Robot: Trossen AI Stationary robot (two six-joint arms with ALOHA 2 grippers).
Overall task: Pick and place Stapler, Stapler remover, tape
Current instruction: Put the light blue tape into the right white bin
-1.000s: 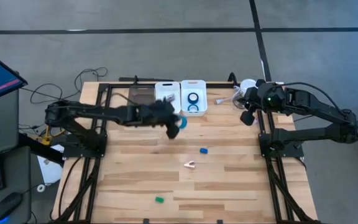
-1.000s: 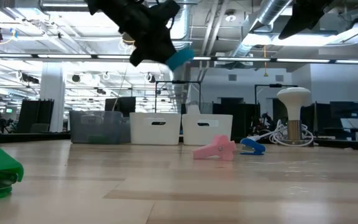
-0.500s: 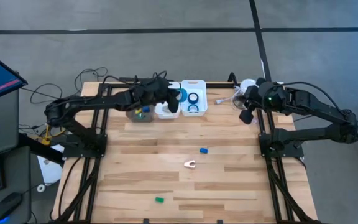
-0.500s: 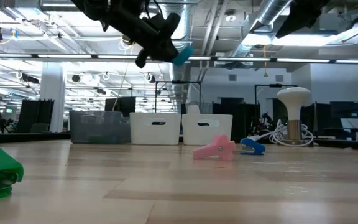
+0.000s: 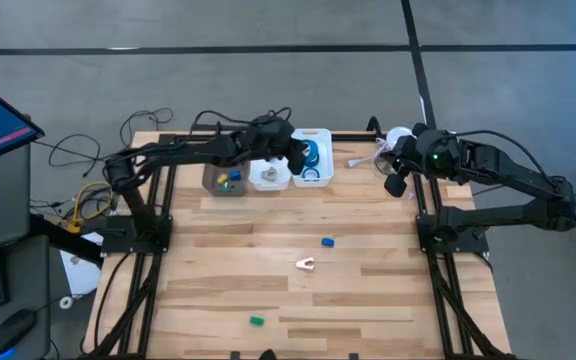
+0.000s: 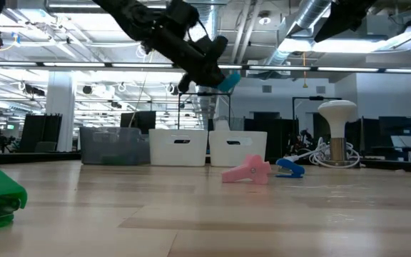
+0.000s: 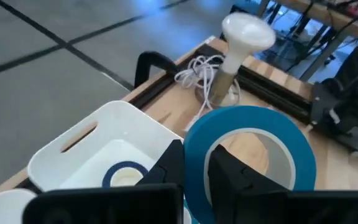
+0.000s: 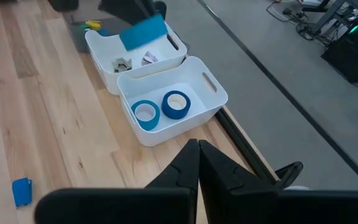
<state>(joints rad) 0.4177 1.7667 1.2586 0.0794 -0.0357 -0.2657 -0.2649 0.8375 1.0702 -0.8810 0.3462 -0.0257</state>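
A wooden desk (image 5: 368,300) seen from above carries three bins in a row along its far edge. The left gripper (image 5: 296,153) hangs in the air over the gap between the middle white bin (image 5: 269,172) and the right-hand white bin (image 5: 311,156), its fingers clamped through a roll of blue tape (image 7: 248,155), one finger inside the pale core and one outside, so the ring stands on edge. It seems held high to clear the bin walls before being lowered. Two more blue tape rolls (image 8: 176,104) already lie flat inside the right-hand white bin, which suggests this bin is the one for tape. The middle bin holds small metal staple removers (image 8: 122,63), and the dark bin (image 5: 225,180) to its left holds small coloured items. Near the desk's middle lie a small blue stapler (image 5: 327,241) and a pink staple remover (image 5: 306,264); a green stapler (image 5: 256,321) sits near the front edge. The right gripper (image 8: 196,163) waits above the far right corner, fingers pressed together and holding nothing.
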